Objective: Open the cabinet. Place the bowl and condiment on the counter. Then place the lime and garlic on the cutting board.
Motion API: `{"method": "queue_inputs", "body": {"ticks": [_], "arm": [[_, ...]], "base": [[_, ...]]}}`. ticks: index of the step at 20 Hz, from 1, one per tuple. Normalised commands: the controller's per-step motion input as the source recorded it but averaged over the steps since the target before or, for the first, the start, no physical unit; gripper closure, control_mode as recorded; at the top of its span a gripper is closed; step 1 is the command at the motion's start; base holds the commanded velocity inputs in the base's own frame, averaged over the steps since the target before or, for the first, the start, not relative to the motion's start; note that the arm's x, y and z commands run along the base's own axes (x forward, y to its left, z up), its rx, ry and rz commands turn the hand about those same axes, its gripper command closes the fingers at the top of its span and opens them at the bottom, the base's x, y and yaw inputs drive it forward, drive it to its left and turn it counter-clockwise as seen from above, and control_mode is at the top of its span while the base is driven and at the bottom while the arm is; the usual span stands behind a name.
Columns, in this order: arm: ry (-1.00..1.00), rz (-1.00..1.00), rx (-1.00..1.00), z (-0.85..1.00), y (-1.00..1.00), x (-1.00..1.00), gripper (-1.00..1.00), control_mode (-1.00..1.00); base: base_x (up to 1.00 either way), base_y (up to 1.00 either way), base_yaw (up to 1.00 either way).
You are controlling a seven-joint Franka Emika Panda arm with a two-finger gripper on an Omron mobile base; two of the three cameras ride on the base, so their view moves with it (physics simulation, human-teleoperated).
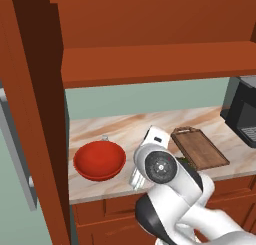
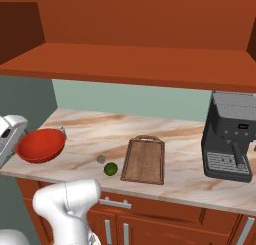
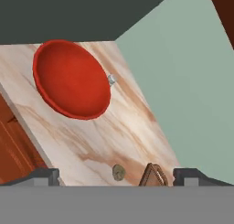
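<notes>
The gripper (image 3: 116,175) has its jaws spread wide and holds nothing; its two dark fingertips (image 3: 43,176) stand far apart at the bottom of the hand view. Between them, the garlic (image 3: 119,173) lies on the counter (image 3: 128,127) as a small grey-beige lump, and just beside it the loop end of the cutting board (image 3: 153,175) is cut off by the edge. Farther out sits the bowl (image 3: 71,79), wide, shallow and glossy red. The condiment (image 3: 111,80) is almost hidden behind the bowl's rim, and only its silvery cap shows. In the right base view, the lime (image 2: 110,168), a dark green ball, lies on the counter near the front edge, just beside the board's left side and close to the garlic. In the left base view, the arm covers most of the lime. Above, the cabinet (image 2: 140,59) shows a bare reddish-brown shelf.
</notes>
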Motion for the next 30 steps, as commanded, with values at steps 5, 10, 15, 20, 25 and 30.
{"method": "queue_inputs", "body": {"ticks": [5,10,15,20,25,30], "arm": [[0.01,-0.10,0.14,0.05,-0.49,0.00,-1.00,-1.00],[0.13,-0.06,0.15,0.24,-0.35,0.01,-1.00,-1.00],[0.33,0.00,0.01,0.06,-0.21,0.02,-1.00,-1.00],[0.09,-0.01,0.04,0.00,-0.31,0.00,-1.00,-1.00],[0.01,-0.04,0.04,0.00,-0.34,0.00,-1.00,-1.00],[0.00,-0.02,0.07,-0.02,-0.47,0.00,-1.00,-1.00]], "base": [[0.00,0.00,0.00],[0.00,0.00,0.00],[0.00,0.00,0.00],[0.00,0.00,0.00],[0.00,0.00,0.00],[0.00,0.00,0.00]]}}
